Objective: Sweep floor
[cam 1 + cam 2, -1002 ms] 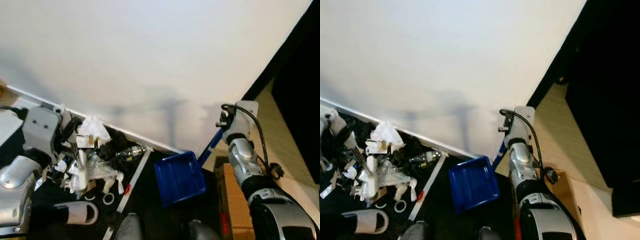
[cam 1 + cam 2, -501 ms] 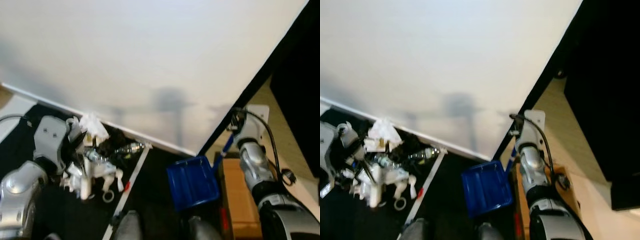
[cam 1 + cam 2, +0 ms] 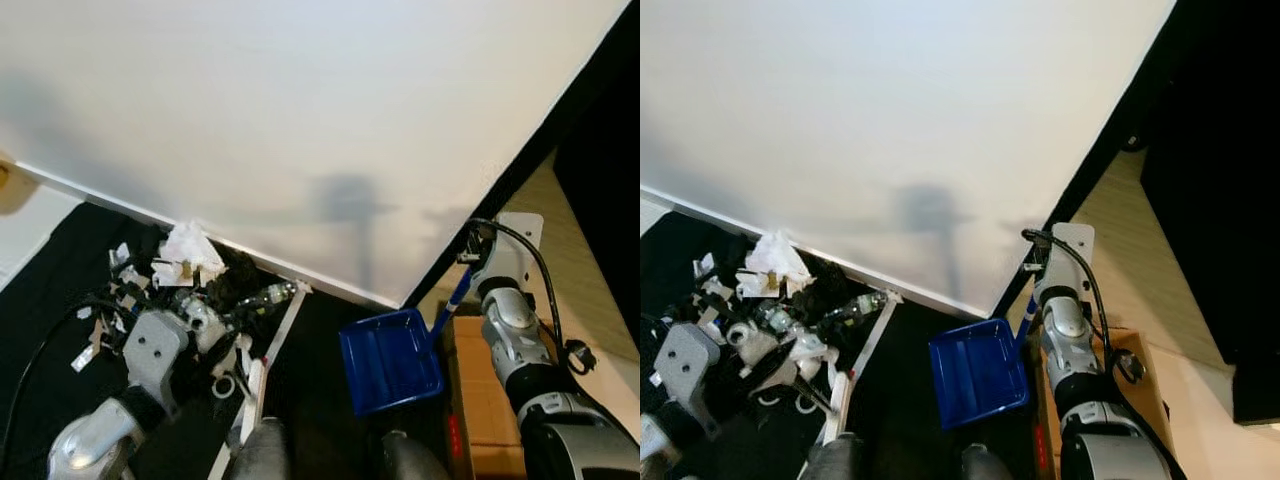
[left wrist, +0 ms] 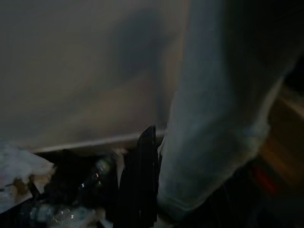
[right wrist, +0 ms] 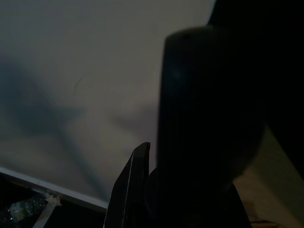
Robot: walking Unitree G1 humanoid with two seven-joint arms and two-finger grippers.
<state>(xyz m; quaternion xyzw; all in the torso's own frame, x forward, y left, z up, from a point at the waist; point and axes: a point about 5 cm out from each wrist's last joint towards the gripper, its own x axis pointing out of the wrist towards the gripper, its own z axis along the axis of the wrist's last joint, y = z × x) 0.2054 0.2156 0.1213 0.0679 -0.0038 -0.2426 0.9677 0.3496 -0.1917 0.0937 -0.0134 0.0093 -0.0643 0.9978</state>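
Observation:
A litter pile (image 3: 205, 285) of crumpled paper, a plastic bottle and scraps lies on the black mat (image 3: 60, 260) against the white baseboard. My left gripper (image 3: 215, 335) reaches into the pile's near side, shut on a pale brush handle (image 4: 209, 142) beside its black finger (image 4: 142, 185). The blue dustpan (image 3: 390, 358) sits on the floor to the right of the pile, mouth toward it. My right gripper (image 3: 468, 270) is shut on its blue handle (image 3: 452, 300), which looms dark (image 5: 204, 133) in the right wrist view.
A white wall (image 3: 300, 100) fills the far side. A long white strip (image 3: 262, 375) runs across the mat between pile and dustpan. A brown cardboard box (image 3: 478, 400) stands under my right arm. Wood floor (image 3: 570, 240) and a black panel (image 3: 610, 130) lie further right. My feet (image 3: 265, 450) are at the bottom.
My left arm has dropped and swung right, carrying the brush to the pile's near right side. The dustpan has shifted slightly right toward the box. The camera view has moved.

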